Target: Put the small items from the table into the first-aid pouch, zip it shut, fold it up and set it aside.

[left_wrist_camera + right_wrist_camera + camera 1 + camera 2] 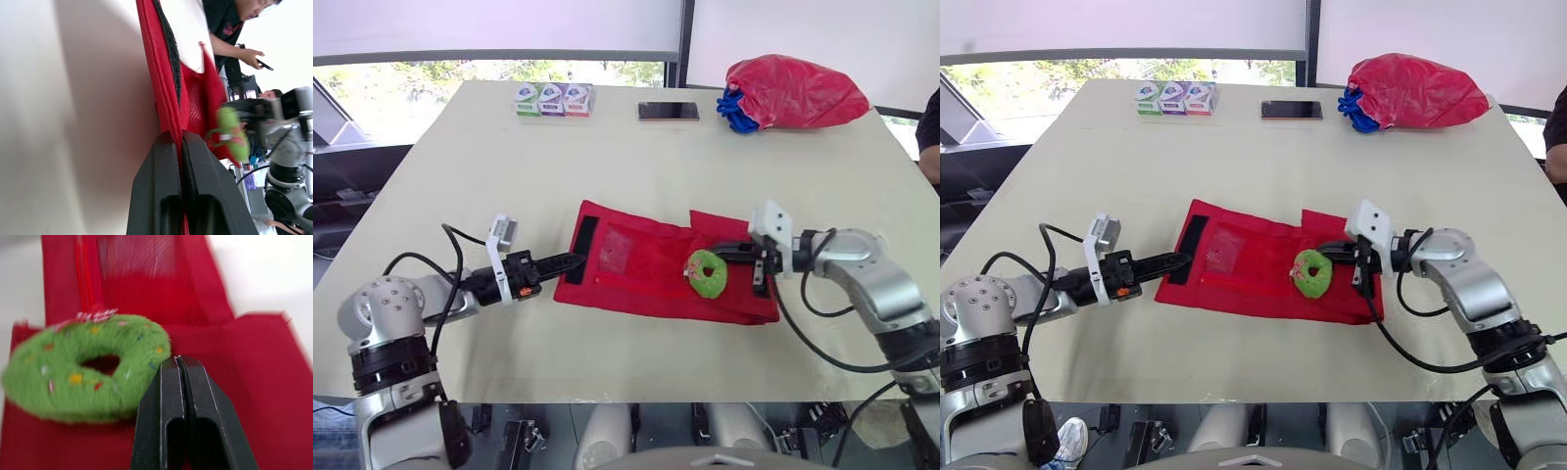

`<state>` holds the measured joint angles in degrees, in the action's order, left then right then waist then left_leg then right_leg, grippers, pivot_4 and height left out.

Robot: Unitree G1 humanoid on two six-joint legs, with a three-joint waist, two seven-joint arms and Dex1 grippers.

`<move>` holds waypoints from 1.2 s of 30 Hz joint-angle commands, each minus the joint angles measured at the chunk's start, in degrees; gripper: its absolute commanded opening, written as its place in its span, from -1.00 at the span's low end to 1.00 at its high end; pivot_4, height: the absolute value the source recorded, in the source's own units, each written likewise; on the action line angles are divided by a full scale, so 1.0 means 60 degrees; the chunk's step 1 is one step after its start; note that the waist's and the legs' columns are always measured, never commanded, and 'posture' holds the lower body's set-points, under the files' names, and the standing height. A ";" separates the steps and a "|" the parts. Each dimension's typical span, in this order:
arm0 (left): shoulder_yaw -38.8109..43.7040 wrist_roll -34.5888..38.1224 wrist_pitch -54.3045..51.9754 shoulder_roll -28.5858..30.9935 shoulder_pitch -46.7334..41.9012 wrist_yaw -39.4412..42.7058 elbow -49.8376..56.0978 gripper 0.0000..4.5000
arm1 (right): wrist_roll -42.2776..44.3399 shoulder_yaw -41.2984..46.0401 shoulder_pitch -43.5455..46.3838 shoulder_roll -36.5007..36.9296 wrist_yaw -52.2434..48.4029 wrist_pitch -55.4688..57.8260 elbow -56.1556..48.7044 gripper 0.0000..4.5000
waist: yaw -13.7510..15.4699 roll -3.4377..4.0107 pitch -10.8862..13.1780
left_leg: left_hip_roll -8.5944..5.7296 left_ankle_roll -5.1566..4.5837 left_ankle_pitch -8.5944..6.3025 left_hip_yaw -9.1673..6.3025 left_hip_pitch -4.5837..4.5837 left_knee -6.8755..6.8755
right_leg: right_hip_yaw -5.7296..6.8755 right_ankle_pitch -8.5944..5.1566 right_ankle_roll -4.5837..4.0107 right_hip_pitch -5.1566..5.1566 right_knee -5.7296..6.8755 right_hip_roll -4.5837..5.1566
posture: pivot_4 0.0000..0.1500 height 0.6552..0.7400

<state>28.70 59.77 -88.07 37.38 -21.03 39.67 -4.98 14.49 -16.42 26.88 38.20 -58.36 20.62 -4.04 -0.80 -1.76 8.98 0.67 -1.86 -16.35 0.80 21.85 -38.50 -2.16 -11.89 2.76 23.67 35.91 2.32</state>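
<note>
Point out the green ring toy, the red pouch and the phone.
green ring toy (73, 396), right wrist view, on the fuzzy ring, off the hole.
red pouch (641, 279), left eye view, on its middle panel.
phone (668, 111), left eye view, on its screen centre.

No text, label, brand or number can be read. Printed marks are seen on three small boxes (554, 99) at the table's (460, 186) far left, but nothing legible is made out.

silver-grey jointed left arm (386, 313) and right arm (867, 264), looping black cables (803, 333), white wrist brackets (499, 245), orange marks behind the black-fingered left gripper (570, 261), matching black right gripper (722, 253).
</note>
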 commanded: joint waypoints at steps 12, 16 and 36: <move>-0.0790 0.2185 0.0474 -0.1007 -0.2257 0.0609 0.1285 -1.00 | -0.2168 -0.1149 -0.0056 -0.0771 0.0362 -0.0414 0.1111 -0.99 | -0.0068 -0.0052 -0.0033 | 0.0016 0.0030 0.0019 -0.0007 -0.0033 0.0000 | 0.0007 0.0017 -0.0029 -0.0017 0.0014 -0.0022 | 1.00 1.00; -0.1476 0.1772 0.0933 -0.1630 -0.2992 0.0625 0.0755 -1.00 | -0.2151 -0.0977 -0.0068 -0.1008 0.0438 -0.0340 0.1189 -0.99 | -0.0168 -0.0054 -0.0034 | 0.0010 0.0042 0.0026 -0.0005 -0.0032 0.0000 | 0.0005 0.0020 -0.0029 -0.0016 0.0014 -0.0042 | 1.00 1.00; -0.5149 -0.1311 0.3419 -0.2871 -0.5172 0.4468 -0.2389 -1.00 | 0.1208 0.3907 -0.2078 -0.0211 0.0952 0.1156 -0.3375 -0.99 | 0.0020 0.0003 -0.0001 | -0.0023 0.0002 0.0004 -0.0038 0.0015 0.0002 | 0.0016 0.0015 -0.0021 -0.0004 -0.0008 -0.0049 | 1.00 1.00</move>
<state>-1.05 52.82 -69.12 20.59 -50.47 63.96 -19.10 18.49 1.78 15.20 35.45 -52.80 26.99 -20.20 -0.68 -1.74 8.98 0.53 -1.89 -16.35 0.55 21.96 -38.49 -2.03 -11.81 2.66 23.64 35.86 2.03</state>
